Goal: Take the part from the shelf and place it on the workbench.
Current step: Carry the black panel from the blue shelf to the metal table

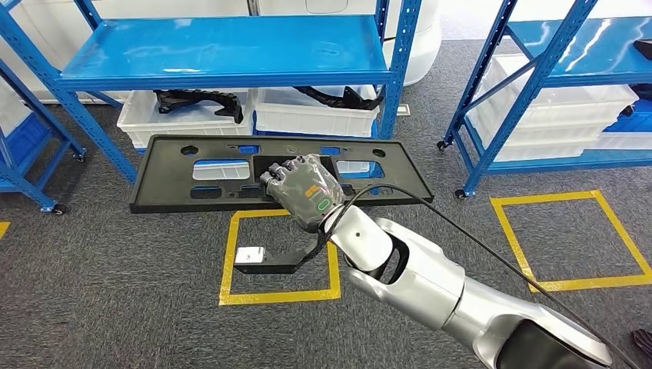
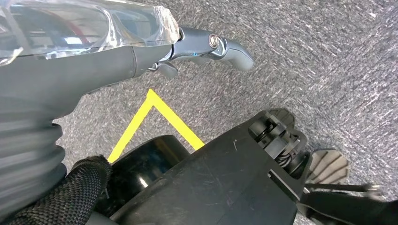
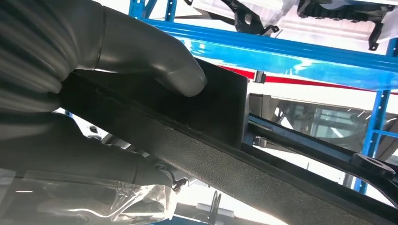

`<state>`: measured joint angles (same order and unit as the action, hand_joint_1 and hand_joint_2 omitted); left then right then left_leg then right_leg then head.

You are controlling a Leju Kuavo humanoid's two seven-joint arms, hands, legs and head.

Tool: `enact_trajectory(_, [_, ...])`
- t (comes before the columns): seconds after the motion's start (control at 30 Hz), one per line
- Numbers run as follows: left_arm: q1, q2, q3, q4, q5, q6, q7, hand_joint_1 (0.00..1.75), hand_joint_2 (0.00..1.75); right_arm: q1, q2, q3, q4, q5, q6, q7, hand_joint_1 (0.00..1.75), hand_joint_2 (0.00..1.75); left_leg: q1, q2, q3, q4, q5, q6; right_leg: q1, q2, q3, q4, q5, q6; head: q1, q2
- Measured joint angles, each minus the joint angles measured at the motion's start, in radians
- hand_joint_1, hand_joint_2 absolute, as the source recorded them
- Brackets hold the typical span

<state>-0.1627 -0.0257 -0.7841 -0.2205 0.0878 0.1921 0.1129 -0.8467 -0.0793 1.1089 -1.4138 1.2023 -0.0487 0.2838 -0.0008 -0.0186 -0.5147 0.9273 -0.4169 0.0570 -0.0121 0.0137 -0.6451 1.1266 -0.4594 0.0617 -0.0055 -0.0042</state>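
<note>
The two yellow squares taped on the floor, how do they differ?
The near yellow square has the small black bracket with a white tag on my right wrist above it; the far yellow square on the right holds nothing. The near one looks smaller. Both are tape outlines on grey carpet.

The part (image 1: 231, 173) is matt black plastic, finely grained along its edge in the right wrist view. The shelf (image 1: 231, 50) is glossy blue painted metal — its bins (image 1: 307, 119) white plastic. The carpet (image 1: 100, 292) is rough grey pile — the right arm (image 1: 430, 280) smooth silver.
</note>
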Motion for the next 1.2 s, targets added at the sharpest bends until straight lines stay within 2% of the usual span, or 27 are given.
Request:
enact_trajectory(0.03, [-0.001, 0.000, 0.000, 0.000, 0.001, 0.000, 0.000, 0.00, 1.75, -0.004, 0.000, 0.000, -0.001, 0.010, 0.004, 0.002, 1.75, 1.75, -0.002, -0.004, -0.004, 0.005, -0.001, -0.003, -0.001, 0.014, 0.044, -0.075, 0.021, -0.003, 0.000, 0.000])
enact_trajectory(0.07, [-0.003, -0.001, -0.001, 0.000, 0.002, 0.000, 0.000, 0.00, 1.75, -0.008, 0.000, 0.001, -0.002, 0.021, 0.007, 0.003, 1.75, 1.75, -0.002, -0.007, -0.010, 0.010, -0.001, -0.008, -0.002, 0.027, 0.073, -0.130, 0.033, -0.007, 0.000, 0.000])
enact_trajectory(0.1, [-0.004, -0.001, -0.001, 0.000, 0.003, 0.000, 0.000, 0.00, 1.75, -0.011, 0.000, 0.002, -0.003, 0.033, 0.010, 0.003, 1.75, 1.75, -0.003, -0.011, -0.017, 0.015, 0.000, -0.014, -0.002, 0.038, 0.086, -0.159, 0.036, -0.012, 0.000, 0.000])
enact_trajectory(0.13, [-0.004, -0.002, -0.001, 0.000, 0.003, 0.000, 0.000, 0.00, 1.75, -0.013, 0.000, 0.004, -0.004, 0.040, 0.012, 0.003, 1.75, 1.75, -0.003, -0.015, -0.024, 0.017, 0.003, -0.020, 0.000, 0.038, 0.085, -0.165, 0.034, -0.017, 0.000, 0.000])
enact_trajectory(0.2, [-0.004, -0.003, -0.001, 0.000, 0.004, 0.001, 0.000, 0.00, 1.75, -0.013, 0.000, 0.007, -0.005, 0.045, 0.014, 0.003, 1.75, 1.75, -0.001, -0.023, -0.035, 0.020, 0.005, -0.032, -0.002, 0.021, 0.078, -0.167, 0.040, -0.030, 0.000, 0.000])
enact_trajectory(0.23, [-0.004, -0.003, -0.002, 0.000, 0.004, 0.001, 0.000, 0.00, 1.75, -0.014, 0.002, 0.009, -0.006, 0.045, 0.014, 0.003, 1.75, 1.75, 0.000, -0.021, -0.045, 0.033, -0.003, -0.038, -0.003, 0.012, 0.077, -0.169, 0.042, -0.036, -0.001, 0.000])
enact_trajectory(0.3, [-0.005, -0.004, -0.002, 0.000, 0.004, 0.001, 0.000, 0.00, 1.75, -0.015, 0.004, 0.010, -0.007, 0.045, 0.014, 0.003, 1.75, 1.75, 0.003, -0.011, -0.090, 0.125, -0.054, -0.049, -0.007, -0.006, 0.077, -0.172, 0.045, -0.045, -0.003, 0.000])
enact_trajectory(0.37, [-0.007, -0.004, -0.002, 0.000, 0.005, 0.001, -0.001, 0.00, 1.75, -0.014, 0.004, 0.013, -0.007, 0.045, 0.014, 0.003, 1.75, 1.75, 0.007, -0.008, -0.157, 0.271, -0.113, -0.059, -0.007, -0.024, 0.076, -0.172, 0.045, -0.048, -0.004, 0.000])
enact_trajectory(0.4, [-0.008, -0.004, -0.002, 0.000, 0.006, 0.001, -0.002, 0.00, 1.75, -0.014, 0.004, 0.015, -0.007, 0.045, 0.014, 0.002, 1.75, 1.75, 0.009, -0.008, -0.179, 0.320, -0.125, -0.062, -0.006, -0.033, 0.076, -0.171, 0.044, -0.048, -0.004, 0.000])
enact_trajectory(0.43, [-0.008, -0.004, -0.002, 0.000, 0.006, 0.001, -0.002, 0.00, 1.75, -0.014, 0.004, 0.016, -0.007, 0.045, 0.014, 0.002, 1.75, 1.75, 0.009, -0.007, -0.182, 0.329, -0.116, -0.063, -0.006, -0.042, 0.077, -0.171, 0.044, -0.048, -0.004, 0.000])
enact_trajectory(0.47, [-0.008, -0.004, -0.002, 0.000, 0.007, 0.001, -0.003, 0.00, 1.75, -0.014, 0.004, 0.017, -0.007, 0.046, 0.014, 0.002, 1.75, 1.75, 0.010, -0.004, -0.166, 0.297, -0.091, -0.063, -0.006, -0.050, 0.078, -0.171, 0.044, -0.047, -0.004, 0.000])
enact_trajectory(0.5, [-0.007, -0.004, -0.002, 0.000, 0.007, 0.001, -0.002, 0.00, 1.75, -0.014, 0.005, 0.017, -0.007, 0.046, 0.014, 0.002, 1.75, 1.75, 0.010, 0.005, -0.134, 0.230, -0.053, -0.062, -0.006, -0.057, 0.080, -0.171, 0.043, -0.046, -0.004, 0.000])
enact_trajectory(0.57, [-0.003, -0.001, -0.002, 0.000, 0.007, 0.002, 0.002, 0.00, 1.75, -0.014, 0.006, 0.017, -0.008, 0.046, 0.014, 0.002, 1.75, 1.75, 0.003, 0.047, -0.071, 0.087, 0.005, -0.054, -0.002, -0.069, 0.081, -0.170, 0.041, -0.043, -0.005, 0.000])
enact_trajectory(0.63, [0.000, 0.002, -0.002, 0.000, 0.008, 0.002, 0.004, 0.00, 1.75, -0.015, 0.007, 0.017, -0.008, 0.047, 0.014, 0.002, 1.75, 1.75, -0.005, 0.070, -0.052, 0.029, 0.017, -0.039, 0.006, -0.082, 0.076, -0.168, 0.040, -0.036, -0.004, 0.000])
enact_trajectory(0.7, [-0.001, 0.002, -0.002, 0.000, 0.008, 0.003, 0.004, 0.00, 1.75, -0.014, 0.007, 0.017, -0.008, 0.048, 0.014, 0.002, 1.75, 1.75, -0.006, 0.049, -0.057, 0.026, 0.019, -0.025, 0.009, -0.103, 0.072, -0.165, 0.038, -0.028, -0.004, 0.000])
enact_trajectory(0.73, [-0.002, 0.001, -0.002, 0.000, 0.008, 0.003, 0.004, 0.00, 1.75, -0.013, 0.007, 0.017, -0.008, 0.048, 0.014, 0.002, 1.75, 1.75, -0.005, 0.038, -0.060, 0.025, 0.022, -0.020, 0.007, -0.101, 0.070, -0.157, 0.029, -0.024, -0.003, 0.000])
enact_trajectory(0.77, [-0.003, 0.001, -0.002, 0.000, 0.007, 0.003, 0.004, 0.00, 1.75, -0.014, 0.007, 0.017, -0.008, 0.048, 0.013, 0.002, 1.75, 1.75, -0.003, 0.028, -0.061, 0.024, 0.025, -0.014, 0.006, -0.088, 0.061, -0.130, 0.009, -0.020, -0.003, 0.000])
enact_trajectory(0.8, [-0.003, 0.000, -0.002, 0.000, 0.007, 0.003, 0.005, 0.00, 1.75, -0.014, 0.006, 0.017, -0.008, 0.048, 0.013, 0.002, 1.75, 1.75, -0.001, 0.018, -0.061, 0.023, 0.028, -0.008, 0.004, -0.067, 0.041, -0.081, -0.022, -0.016, -0.002, 0.000])
enact_trajectory(0.87, [-0.005, -0.002, -0.002, 0.000, 0.007, 0.002, 0.006, 0.00, 1.75, -0.011, 0.004, 0.017, -0.008, 0.049, 0.013, 0.003, 1.75, 1.75, -0.001, -0.004, -0.063, 0.023, 0.031, 0.000, 0.002, -0.029, -0.021, 0.062, -0.091, -0.014, -0.001, 0.000])
enact_trajectory(0.9, [-0.005, -0.003, -0.002, 0.000, 0.006, 0.002, 0.006, 0.00, 1.75, -0.007, 0.002, 0.017, -0.008, 0.049, 0.013, 0.003, 1.75, 1.75, -0.001, -0.016, -0.063, 0.023, 0.032, 0.002, 0.003, -0.022, -0.048, 0.120, -0.110, -0.014, 0.000, 0.000])
enact_trajectory(0.93, [-0.005, -0.003, -0.002, 0.000, 0.006, 0.002, 0.007, 0.00, 1.75, -0.005, 0.000, 0.017, -0.008, 0.049, 0.013, 0.003, 1.75, 1.75, -0.002, -0.029, -0.064, 0.023, 0.033, 0.003, 0.003, -0.019, -0.060, 0.145, -0.110, -0.015, 0.000, 0.000])
enact_trajectory(0.97, [-0.006, -0.003, -0.002, 0.000, 0.006, 0.001, 0.007, 0.00, 1.75, -0.003, -0.001, 0.017, -0.008, 0.049, 0.013, 0.003, 1.75, 1.75, -0.003, -0.042, -0.064, 0.024, 0.034, 0.003, 0.003, -0.017, -0.053, 0.128, -0.091, -0.017, 0.000, 0.000])
enact_trajectory(1.0, [-0.007, -0.004, -0.002, 0.000, 0.005, 0.001, 0.007, 0.00, 1.75, -0.002, -0.001, 0.017, -0.008, 0.049, 0.013, 0.003, 1.75, 1.75, -0.003, -0.056, -0.063, 0.025, 0.034, 0.003, 0.002, -0.008, -0.027, 0.072, -0.057, -0.019, 0.000, 0.000])
enact_trajectory(1.07, [-0.010, -0.005, -0.002, 0.000, 0.004, 0.001, 0.009, 0.00, 1.75, -0.003, -0.002, 0.017, -0.008, 0.049, 0.013, 0.003, 1.75, 1.75, -0.003, -0.081, -0.065, 0.028, 0.035, 0.000, -0.001, 0.042, 0.041, -0.074, 0.007, -0.025, 0.000, 0.000])
enact_trajectory(1.1, [-0.011, -0.006, -0.002, 0.000, 0.003, 0.001, 0.010, 0.00, 1.75, -0.003, -0.003, 0.017, -0.009, 0.049, 0.014, 0.004, 1.75, 1.75, -0.002, -0.092, -0.069, 0.029, 0.036, -0.004, -0.004, 0.064, 0.064, -0.124, 0.024, -0.026, 0.000, 0.000])
enact_trajectory(1.13, [-0.012, -0.006, -0.002, 0.000, 0.003, 0.000, 0.010, 0.00, 1.75, -0.002, -0.004, 0.017, -0.009, 0.049, 0.014, 0.005, 1.75, 1.75, -0.001, -0.103, -0.074, 0.030, 0.038, -0.009, -0.004, 0.078, 0.073, -0.149, 0.028, -0.027, 0.000, 0.000])
enact_trajectory(1.2, [-0.012, -0.005, -0.002, 0.000, 0.003, 0.000, 0.012, 0.00, 1.75, 0.000, -0.005, 0.016, -0.011, 0.049, 0.015, 0.007, 1.75, 1.75, 0.003, -0.124, -0.084, 0.029, 0.044, -0.022, -0.003, 0.060, 0.074, -0.157, 0.029, -0.032, 0.000, 0.000])
